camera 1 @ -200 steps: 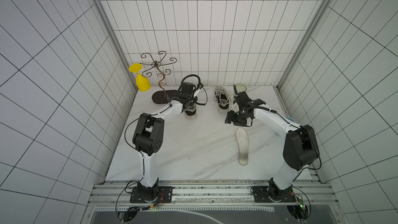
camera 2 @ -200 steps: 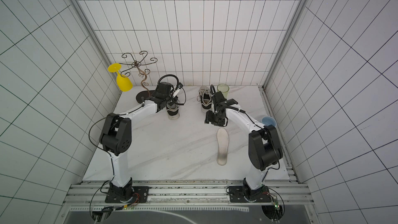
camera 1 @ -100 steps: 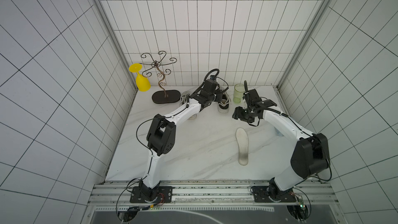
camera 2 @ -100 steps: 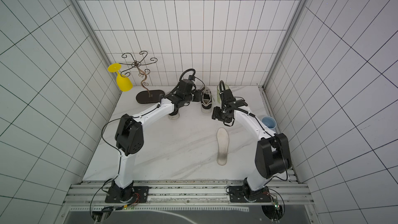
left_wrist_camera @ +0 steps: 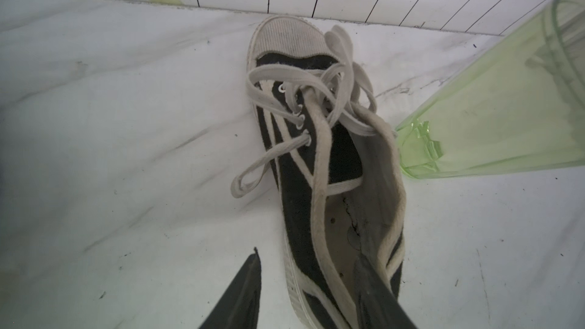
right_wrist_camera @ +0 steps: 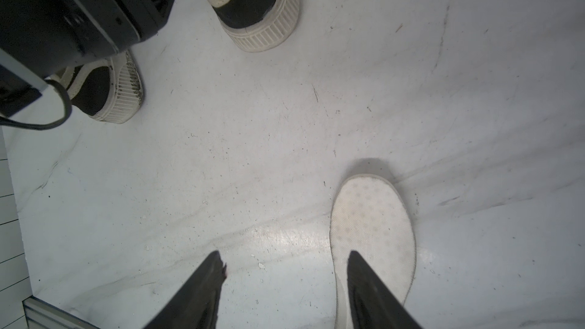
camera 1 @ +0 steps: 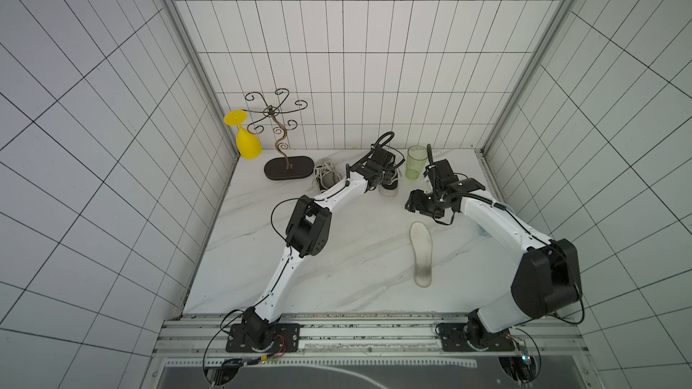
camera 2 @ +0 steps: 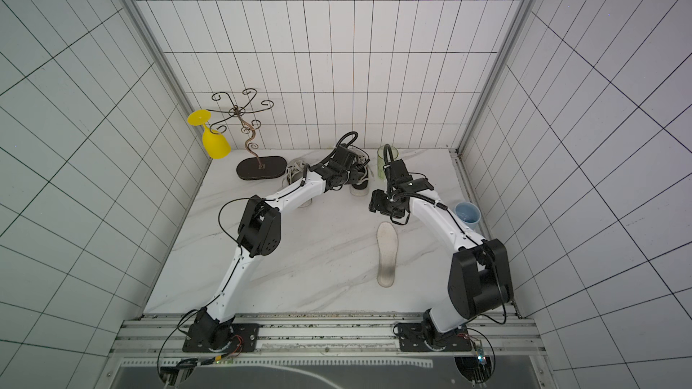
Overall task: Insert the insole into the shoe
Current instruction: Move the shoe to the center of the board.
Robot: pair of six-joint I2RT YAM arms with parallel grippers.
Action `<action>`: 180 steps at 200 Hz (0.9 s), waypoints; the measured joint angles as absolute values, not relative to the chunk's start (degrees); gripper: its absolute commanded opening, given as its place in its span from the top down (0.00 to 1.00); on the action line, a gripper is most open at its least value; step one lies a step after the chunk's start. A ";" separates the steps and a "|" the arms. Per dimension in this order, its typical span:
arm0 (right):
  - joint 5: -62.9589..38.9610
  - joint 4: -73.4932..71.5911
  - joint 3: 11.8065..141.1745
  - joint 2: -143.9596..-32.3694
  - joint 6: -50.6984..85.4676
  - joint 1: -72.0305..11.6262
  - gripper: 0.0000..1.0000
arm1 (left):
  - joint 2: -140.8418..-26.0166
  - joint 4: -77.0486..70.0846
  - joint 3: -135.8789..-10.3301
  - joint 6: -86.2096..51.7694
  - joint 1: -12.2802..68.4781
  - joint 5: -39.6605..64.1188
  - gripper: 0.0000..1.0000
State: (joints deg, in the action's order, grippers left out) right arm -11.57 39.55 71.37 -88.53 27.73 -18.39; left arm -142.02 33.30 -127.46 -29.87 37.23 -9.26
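1. A black canvas sneaker with a white rubber sole and loose white laces is seen upright at the back of the white marble worktop, just beside a translucent green plastic cup.
2. The left gripper is positioned at the sneaker's heel end with its fingers apart. One finger is seen outside the sole and the other over the opening. Contact cannot be told.
3. A white perforated foam insole is laid flat on the worktop, nearer the front and well apart from the sneaker. It is not yet inserted.
4. The right gripper is positioned over the worktop with its fingers apart. One finger is seen over the insole's broad end.
5. A second matching sneaker is seen near a dark wire stand, and a yellow plastic goblet is hung from it upside down.
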 measured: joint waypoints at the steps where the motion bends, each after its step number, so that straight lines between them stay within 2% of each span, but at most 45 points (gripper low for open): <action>1: -11.57 39.55 71.37 -88.53 27.73 -18.37 0.37 | -142.08 33.30 -127.46 -29.80 37.21 -9.23 0.62; 13: -11.68 39.55 71.37 -88.53 27.68 -18.11 0.37 | -142.52 33.21 -127.46 -30.55 36.84 -8.56 0.70; 34: -11.99 39.55 71.37 -88.53 27.55 -17.89 0.37 | -142.61 32.86 -127.35 -30.65 36.05 -6.50 0.91; 49: -12.32 39.53 71.22 -88.53 27.53 -17.87 0.37 | -142.34 31.16 -126.74 -30.68 35.53 -5.17 0.99; 99: -12.34 39.38 70.54 -88.53 27.51 -17.87 0.37 | -135.26 29.30 -115.94 -30.41 34.22 0.54 1.00; 142: -12.40 38.33 70.54 -88.60 27.57 -17.61 0.37 | -116.73 27.38 -90.19 -34.76 36.42 2.15 1.00; 180: -13.19 36.77 70.54 -90.13 27.62 -18.20 0.37 | -103.59 25.61 -73.78 -40.49 41.50 2.92 0.99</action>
